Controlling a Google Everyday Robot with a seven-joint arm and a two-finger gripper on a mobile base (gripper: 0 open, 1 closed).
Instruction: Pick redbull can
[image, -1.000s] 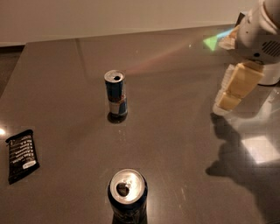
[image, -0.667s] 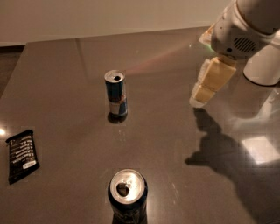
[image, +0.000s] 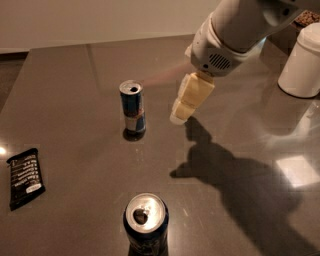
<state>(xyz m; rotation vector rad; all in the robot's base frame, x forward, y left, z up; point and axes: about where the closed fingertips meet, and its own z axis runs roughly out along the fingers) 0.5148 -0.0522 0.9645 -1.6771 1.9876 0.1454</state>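
The redbull can (image: 133, 108) stands upright on the dark grey table (image: 75, 75), left of centre. It is slim, blue and silver, with a reddish mark mid-body and a silver top. My gripper (image: 181, 112) hangs from the white arm that comes in from the upper right. Its cream-coloured tip is a short way to the right of the can, about level with its body, and does not touch it.
A wider dark-blue can (image: 145, 223) stands at the front, near the bottom edge. A black snack bar (image: 25, 177) lies at the left. A white rounded container (image: 302, 62) stands at the far right. The arm casts a large shadow (image: 235, 185) on the table's right half.
The arm and gripper have moved left from the right edge towards the redbull can and come lower. The cans and the snack bar have not moved.
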